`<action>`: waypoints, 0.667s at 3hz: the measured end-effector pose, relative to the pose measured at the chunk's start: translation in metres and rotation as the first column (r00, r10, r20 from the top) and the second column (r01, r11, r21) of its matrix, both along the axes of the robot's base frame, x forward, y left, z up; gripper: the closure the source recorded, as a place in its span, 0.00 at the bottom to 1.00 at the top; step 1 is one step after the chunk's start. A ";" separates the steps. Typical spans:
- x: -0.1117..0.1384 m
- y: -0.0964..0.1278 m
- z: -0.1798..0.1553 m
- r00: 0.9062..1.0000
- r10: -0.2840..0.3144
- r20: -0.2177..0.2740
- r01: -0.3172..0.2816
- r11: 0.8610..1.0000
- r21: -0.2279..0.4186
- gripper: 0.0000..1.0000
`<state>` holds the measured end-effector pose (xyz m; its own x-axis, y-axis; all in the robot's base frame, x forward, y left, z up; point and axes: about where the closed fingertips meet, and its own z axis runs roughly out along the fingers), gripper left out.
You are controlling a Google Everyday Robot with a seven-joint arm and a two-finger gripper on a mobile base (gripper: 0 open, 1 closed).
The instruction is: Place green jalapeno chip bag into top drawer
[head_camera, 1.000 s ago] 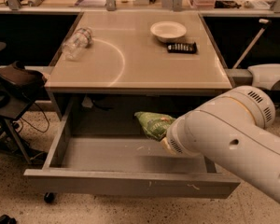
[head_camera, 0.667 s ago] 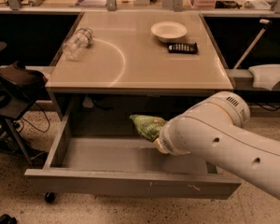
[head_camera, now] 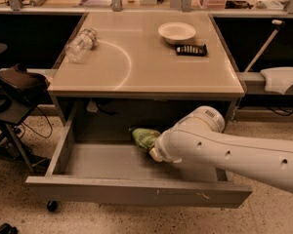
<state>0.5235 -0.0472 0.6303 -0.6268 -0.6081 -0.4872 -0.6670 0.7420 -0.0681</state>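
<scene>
One risk: the green jalapeno chip bag (head_camera: 144,137), at the gripper (head_camera: 153,149) in mid-frame, may fall behind the top drawer (head_camera: 112,189); its grip I cannot tell.

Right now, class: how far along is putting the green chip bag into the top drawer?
Done: the top drawer stands pulled open. In hand: the green jalapeno chip bag is at the gripper, low inside the drawer towards its back. Left: letting go and drawing the arm out.

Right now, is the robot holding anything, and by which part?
Apparently the chip bag, by the end nearest the arm, at the gripper inside the open drawer; the arm hides the hold itself.
</scene>
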 end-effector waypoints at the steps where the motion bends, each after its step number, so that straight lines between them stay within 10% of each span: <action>1: 0.000 0.001 -0.007 1.000 0.004 -0.009 -0.004 1.000 0.001 0.81; 2: 0.000 0.001 -0.007 1.000 0.004 -0.009 -0.004 1.000 0.001 0.58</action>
<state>0.5234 -0.0458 0.6233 -0.6285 -0.6106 -0.4818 -0.6708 0.7391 -0.0616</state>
